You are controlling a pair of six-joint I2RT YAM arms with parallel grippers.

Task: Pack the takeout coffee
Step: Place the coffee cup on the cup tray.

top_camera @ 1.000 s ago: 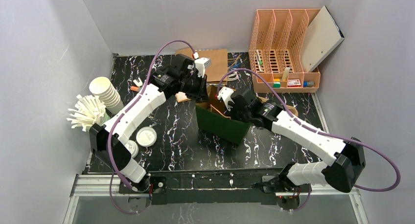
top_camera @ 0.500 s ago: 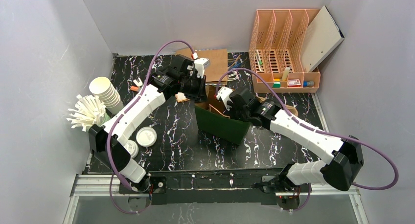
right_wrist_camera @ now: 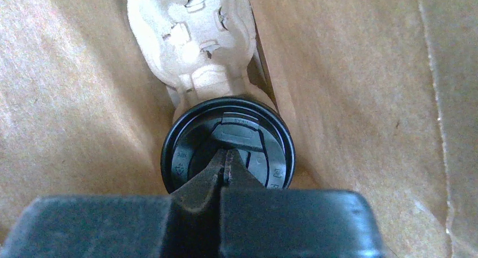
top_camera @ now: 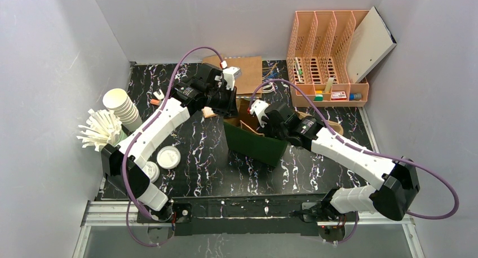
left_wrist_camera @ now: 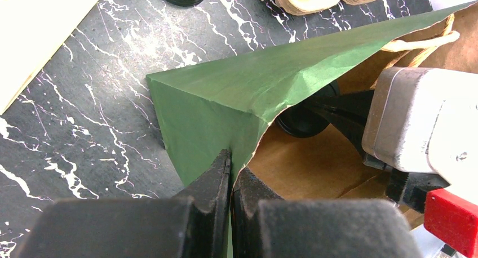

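Bag (left_wrist_camera: 225,94), one, green, one black lid (right_wrist_camera: 251,135) inside, one pulp tray (right_wrist_camera: 191,38)

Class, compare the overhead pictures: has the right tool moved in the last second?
Yes, slightly: the right tool edged up and left in the frame, judged against the fixed orange file rack.

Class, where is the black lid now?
Right wrist view: the black lid sits inside the green bag, over one end of the pulp tray, under the right tool.
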